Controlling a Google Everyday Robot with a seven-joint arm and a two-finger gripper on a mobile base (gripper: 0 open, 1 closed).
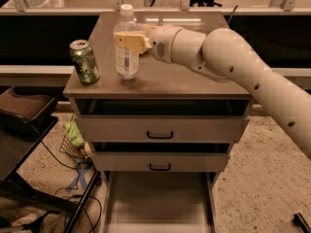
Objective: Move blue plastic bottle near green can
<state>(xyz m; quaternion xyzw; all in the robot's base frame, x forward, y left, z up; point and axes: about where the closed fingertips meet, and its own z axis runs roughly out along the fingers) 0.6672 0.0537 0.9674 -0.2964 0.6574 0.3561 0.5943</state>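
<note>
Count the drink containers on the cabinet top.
2: the blue plastic bottle, in the gripper, centre-left; the green can near the left edge. The arm may hide more.

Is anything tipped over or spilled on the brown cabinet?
Nothing is spilled. The blue plastic bottle is upright on the cabinet top, with the tool closed around it. The green can stands upright to its left, apart from it. Only the lowest drawer, pulled out, looks odd.
</note>
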